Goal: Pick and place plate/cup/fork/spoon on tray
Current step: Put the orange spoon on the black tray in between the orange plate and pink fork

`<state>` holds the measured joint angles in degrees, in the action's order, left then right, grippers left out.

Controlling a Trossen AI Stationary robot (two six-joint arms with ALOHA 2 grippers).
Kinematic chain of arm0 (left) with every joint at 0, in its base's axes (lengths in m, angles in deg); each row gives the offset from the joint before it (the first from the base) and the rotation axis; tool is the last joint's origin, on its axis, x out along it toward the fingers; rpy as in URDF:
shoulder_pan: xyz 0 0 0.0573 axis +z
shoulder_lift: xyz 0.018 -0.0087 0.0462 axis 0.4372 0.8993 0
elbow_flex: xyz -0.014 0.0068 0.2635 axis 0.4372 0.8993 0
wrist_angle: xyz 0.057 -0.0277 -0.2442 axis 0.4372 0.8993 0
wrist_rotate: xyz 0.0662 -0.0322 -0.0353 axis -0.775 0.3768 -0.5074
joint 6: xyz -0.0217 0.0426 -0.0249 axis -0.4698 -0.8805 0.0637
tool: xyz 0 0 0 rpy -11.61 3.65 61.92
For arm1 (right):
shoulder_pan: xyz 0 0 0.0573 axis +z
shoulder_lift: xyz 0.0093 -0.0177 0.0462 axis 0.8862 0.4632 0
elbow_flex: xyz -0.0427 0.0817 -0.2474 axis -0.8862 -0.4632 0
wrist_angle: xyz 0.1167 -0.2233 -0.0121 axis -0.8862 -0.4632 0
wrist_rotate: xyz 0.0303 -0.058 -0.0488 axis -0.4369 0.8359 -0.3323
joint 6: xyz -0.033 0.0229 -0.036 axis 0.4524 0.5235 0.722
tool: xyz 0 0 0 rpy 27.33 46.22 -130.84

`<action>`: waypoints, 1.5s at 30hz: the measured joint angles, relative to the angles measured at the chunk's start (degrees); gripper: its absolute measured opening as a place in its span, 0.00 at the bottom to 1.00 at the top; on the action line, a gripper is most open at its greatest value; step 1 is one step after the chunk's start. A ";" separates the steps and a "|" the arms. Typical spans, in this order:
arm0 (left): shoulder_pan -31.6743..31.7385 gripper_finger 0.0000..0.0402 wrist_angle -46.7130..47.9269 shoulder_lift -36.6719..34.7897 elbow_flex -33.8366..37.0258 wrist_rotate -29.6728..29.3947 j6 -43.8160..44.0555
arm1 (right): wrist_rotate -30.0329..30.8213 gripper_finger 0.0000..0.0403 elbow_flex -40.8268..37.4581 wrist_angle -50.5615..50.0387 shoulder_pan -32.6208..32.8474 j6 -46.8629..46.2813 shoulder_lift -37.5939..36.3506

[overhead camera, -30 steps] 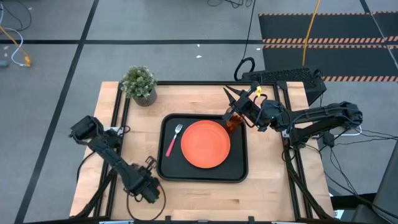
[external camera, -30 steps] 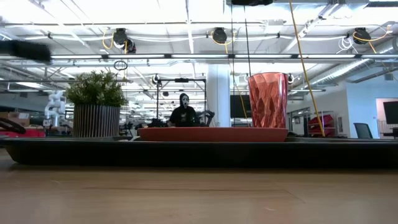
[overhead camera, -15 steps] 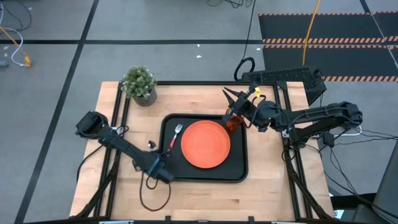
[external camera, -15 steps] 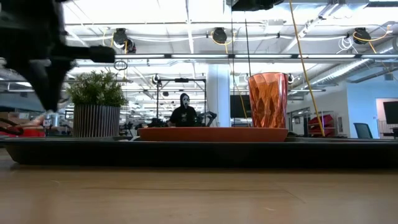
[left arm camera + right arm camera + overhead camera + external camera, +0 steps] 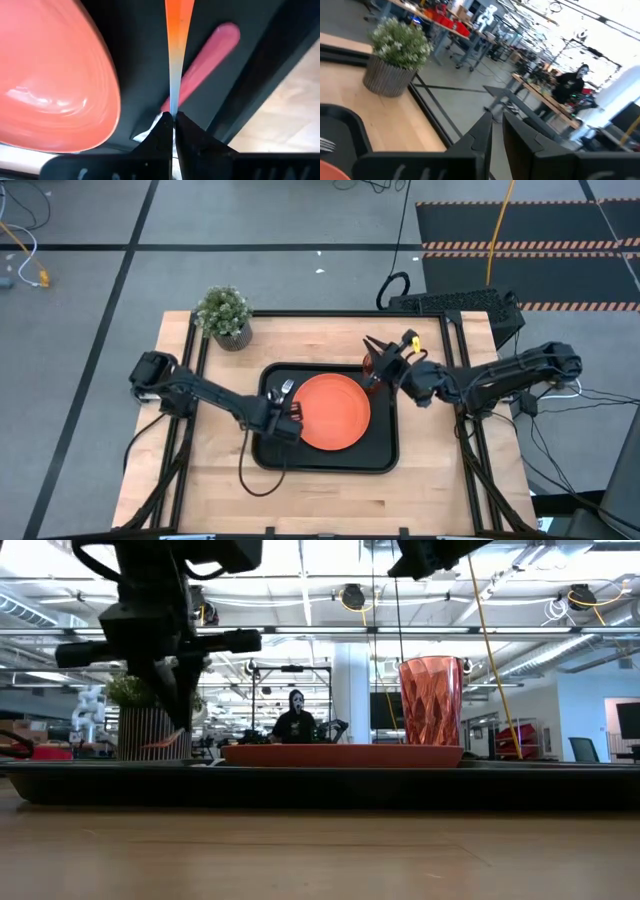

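The black tray holds the orange plate, the amber cup standing upright in its far right corner, and the pink-handled fork lying flat along its left side. My left gripper is above the tray's left part, over the fork, shut on the orange-handled spoon. My right gripper is above and just to the right of the cup, tipped up toward the room, with a narrow gap between its fingers and nothing in it. My left gripper pinches the spoon between its two fingertips at the pale metal part of the shaft. The fingers point down from above. The orange handle hangs below them, tilted, clear of the tray and above the fork.
A potted green plant stands at the table's far left corner, outside the tray. Bare wood lies between the tray and the near edge. A masked figure shows in the room behind.
My left gripper has swept from the table's near left onto the tray's left part, carrying the spoon, and now hangs over the fork. My right gripper has come down a little beside the cup; the cup stays where it was.
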<state>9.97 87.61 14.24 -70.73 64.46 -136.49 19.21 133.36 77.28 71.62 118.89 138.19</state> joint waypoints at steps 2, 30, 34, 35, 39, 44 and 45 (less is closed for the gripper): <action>0.71 0.01 0.12 -0.02 0.00 0.00 -2.34 | 2.79 0.09 -0.43 0.09 1.62 0.67 -0.02; 3.31 0.02 -4.54 0.24 0.11 11.78 -13.04 | 6.81 0.09 -0.65 6.62 4.83 3.80 -0.09; 3.96 0.02 -5.59 2.62 0.11 13.63 -14.95 | 6.99 0.09 -0.65 6.92 4.83 3.53 -0.09; 4.16 0.03 -5.73 3.50 0.11 13.93 -15.35 | 6.99 0.09 -0.65 7.29 4.83 3.53 -0.09; 5.13 0.03 -8.45 7.35 0.13 14.19 -15.91 | 6.98 0.09 -0.65 9.48 4.83 3.82 -0.09; 6.66 0.01 -8.84 8.39 -0.07 14.28 -16.99 | 7.00 0.09 -0.65 13.54 4.83 6.09 -0.09; 7.07 0.01 -9.13 8.35 -0.06 14.20 -16.99 | 7.00 0.09 -0.63 13.93 4.83 6.28 -0.09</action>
<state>17.04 78.48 22.59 -70.79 78.66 -153.48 26.21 132.74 91.21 76.45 125.17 138.11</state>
